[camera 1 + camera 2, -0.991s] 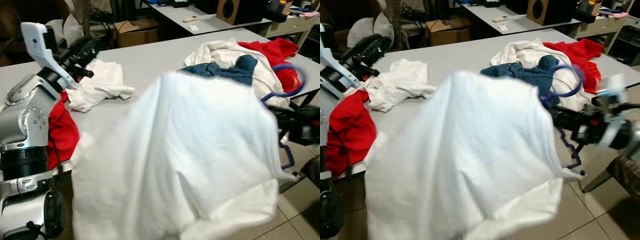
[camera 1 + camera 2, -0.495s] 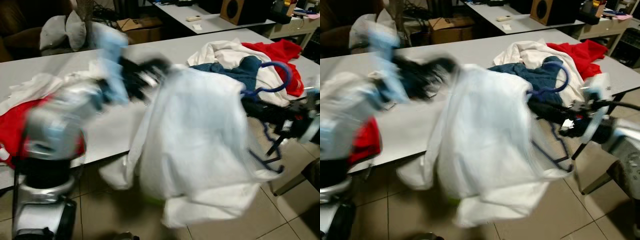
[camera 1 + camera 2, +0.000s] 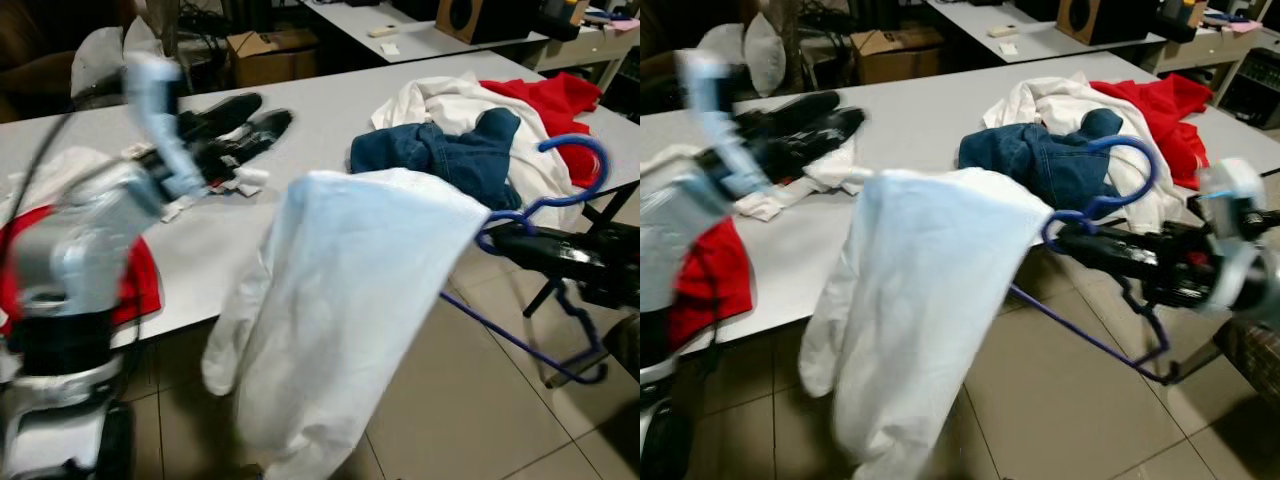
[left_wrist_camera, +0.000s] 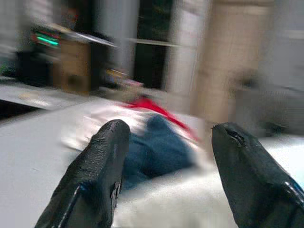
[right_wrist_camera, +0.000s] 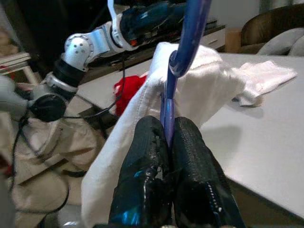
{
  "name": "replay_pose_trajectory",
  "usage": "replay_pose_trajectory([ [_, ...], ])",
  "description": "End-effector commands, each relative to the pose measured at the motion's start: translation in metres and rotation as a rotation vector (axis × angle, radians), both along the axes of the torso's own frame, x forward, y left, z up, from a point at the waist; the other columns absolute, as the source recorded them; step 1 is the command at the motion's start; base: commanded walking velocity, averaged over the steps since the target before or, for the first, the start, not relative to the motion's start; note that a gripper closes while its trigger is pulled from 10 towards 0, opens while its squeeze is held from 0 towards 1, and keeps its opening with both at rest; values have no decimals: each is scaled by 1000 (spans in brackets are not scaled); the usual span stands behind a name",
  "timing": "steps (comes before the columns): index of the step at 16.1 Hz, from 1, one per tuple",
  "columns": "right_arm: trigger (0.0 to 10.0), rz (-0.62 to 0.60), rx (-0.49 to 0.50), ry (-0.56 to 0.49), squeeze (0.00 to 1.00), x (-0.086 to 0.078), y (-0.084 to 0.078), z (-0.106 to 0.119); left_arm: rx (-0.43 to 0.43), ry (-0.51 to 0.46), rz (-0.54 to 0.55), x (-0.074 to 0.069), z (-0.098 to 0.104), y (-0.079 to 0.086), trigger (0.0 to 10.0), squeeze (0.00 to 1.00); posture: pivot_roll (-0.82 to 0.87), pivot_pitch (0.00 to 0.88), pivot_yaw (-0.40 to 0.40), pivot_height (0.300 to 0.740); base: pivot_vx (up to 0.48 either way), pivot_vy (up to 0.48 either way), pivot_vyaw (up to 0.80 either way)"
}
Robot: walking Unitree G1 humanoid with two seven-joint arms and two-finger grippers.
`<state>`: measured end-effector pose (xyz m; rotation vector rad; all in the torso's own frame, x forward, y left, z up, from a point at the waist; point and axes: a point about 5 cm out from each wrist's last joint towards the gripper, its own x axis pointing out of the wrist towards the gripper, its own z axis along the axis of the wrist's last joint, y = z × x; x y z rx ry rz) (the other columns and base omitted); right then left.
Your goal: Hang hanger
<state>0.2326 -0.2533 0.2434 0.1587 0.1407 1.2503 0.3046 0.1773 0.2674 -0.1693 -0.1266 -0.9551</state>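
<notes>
A blue plastic hanger (image 3: pixel 560 170) carries a white shirt (image 3: pixel 330 310) that hangs off the table's front edge toward the floor. My right gripper (image 5: pixel 165 142) is shut on the hanger's neck below the hook, at the right, level with the table edge (image 3: pixel 1080 240). My left gripper (image 3: pixel 250 115) is open with nothing between its fingers (image 4: pixel 102 166); it is held over the table at the left, well apart from the shirt.
On the grey table (image 3: pixel 320 110) lie a pile of white, red and blue-denim clothes (image 3: pixel 470 120) at the right, and red (image 3: pixel 140 280) and white garments at the left. Beyond stand a cardboard box (image 3: pixel 265 50), another desk and a speaker (image 3: pixel 485 18). Tiled floor (image 3: pixel 470 400) lies below.
The white shirt has dropped from spread wide in front of me to hanging narrow from the hanger. My left arm has swung back left over the table, away from the shirt.
</notes>
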Motion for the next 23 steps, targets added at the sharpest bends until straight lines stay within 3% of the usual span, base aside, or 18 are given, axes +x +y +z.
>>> replay_pose_trajectory([
  [1,0,12,-4,-1,0,-2,-7,5,4,22,-158,-11,-3,-6,10000,0,-92,0,17,740,0,0,0],
  [4,0,24,-44,6,0,2,-10,7,163,21,-217,-13,-15,-20,10000,0,-87,0,12,740,0,0,0],
  [6,0,5,-68,-18,0,6,-9,6,193,-11,-207,-9,-13,-26,10000,0,-85,0,10,740,0,0,0],
  [7,0,-26,-96,-40,0,10,-8,5,177,-64,-234,-10,-2,-35,10000,0,-88,0,15,740,0,0,0],
  [8,0,-37,-115,-56,0,12,-8,4,100,-89,-283,-14,13,-40,10000,0,-89,0,20,740,0,0,0],
  [9,0,-35,-112,-56,0,12,-7,4,95,-86,-302,-16,15,-41,10000,0,-89,0,20,740,0,0,0],
  [11,0,-28,-100,-63,0,10,-6,6,226,-25,-293,-15,-8,-32,10000,0,-90,0,27,740,0,0,0],
  [12,0,-26,-93,-64,0,9,-8,6,248,10,-291,-15,-17,-25,10000,0,-88,0,27,740,0,0,0],
  [13,0,-5,-61,-61,0,6,-9,9,196,61,-282,-15,-23,-16,10000,0,-87,0,28,740,0,0,0],
  [14,0,42,-26,-50,0,1,-9,14,227,109,-178,-6,-42,5,10000,0,-87,0,29,740,0,0,0],
  [16,0,72,-30,-39,0,-1,-8,14,213,142,-154,-4,-50,14,10000,0,-86,0,29,740,0,0,0],
  [19,0,81,-37,-29,0,-2,-8,12,198,202,-293,-15,-58,9,10000,0,-89,0,34,740,0,0,0],
  [20,0,79,-35,-29,0,-1,-8,12,189,227,-339,-20,-61,6,9020,0,-90,0,36,740,0,0,0],
  [21,0,79,-31,-29,0,-2,-8,12,191,224,-362,-22,-62,5,6510,0,-90,0,36,740,0,0,0],
  [22,0,80,-31,-28,0,-2,-8,12,166,234,-376,-24,-63,4,0,0,-89,0,36,740,0,0,0],
  [23,0,80,-30,-28,0,-2,-9,12,160,236,-380,-24,-64,4,0,0,-89,0,36,740,0,0,0],
])
